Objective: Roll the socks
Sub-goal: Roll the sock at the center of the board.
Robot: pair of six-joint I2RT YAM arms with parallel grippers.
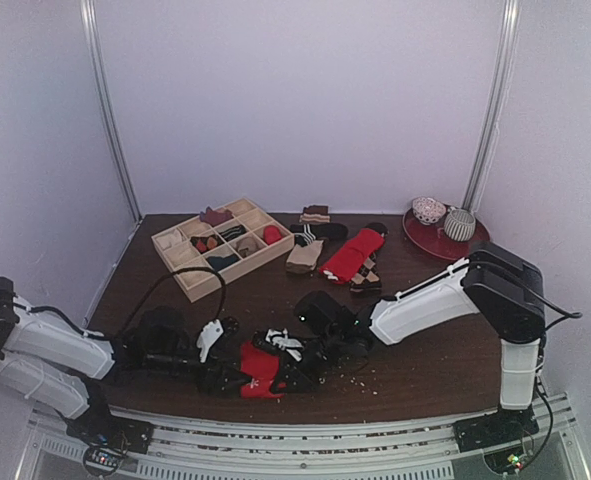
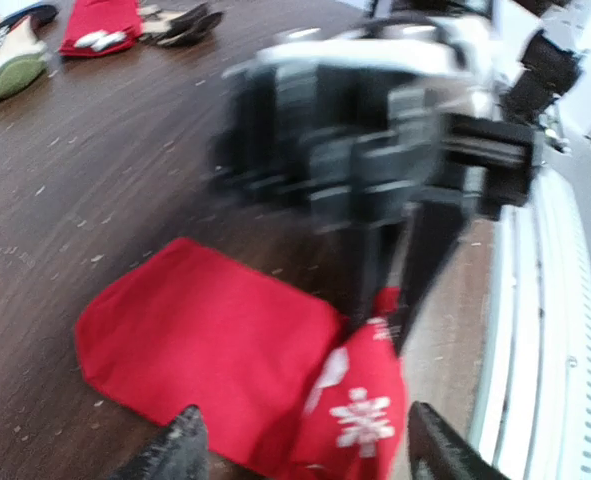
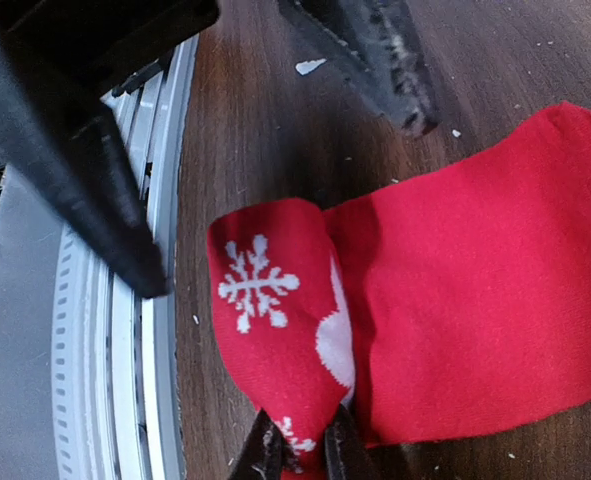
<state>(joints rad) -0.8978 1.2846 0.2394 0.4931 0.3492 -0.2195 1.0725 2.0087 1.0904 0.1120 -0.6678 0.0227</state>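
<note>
Closest to the lens, the right jaws' dark fingertips [image 3: 267, 452] are closed on the red sock [image 3: 475, 280]. They pinch the narrow end of a bunched lobe that carries a white snowflake [image 3: 255, 290]. From that pinch the lobe widens ahead of the right jaws, and a white patch shows where it meets the rest of the sock. The sock's flat, plain part lies spread on the desk [image 2: 125, 180] to one side of the pinch.

The left jaws stand open facing the right jaws, with the snowflake lobe between them. One left finger [image 2: 180, 445] is over the edge of the flat part and the other is out toward the pale rail [image 3: 105, 360] along the desk's near edge. In the right wrist view both fingers sit clear of the fabric. The right arm's wrist is blurred in the left wrist view.

Well beyond both jaws, toward the back wall, a cream sock [image 1: 303, 257] lies just beside a second red sock [image 1: 353, 255], and dark socks lie around them. Past the left jaws is a wooden tray [image 1: 190, 275] with small items in its compartments. Far behind the right jaws, a red plate [image 1: 430, 243] carries two rolled bundles.
</note>
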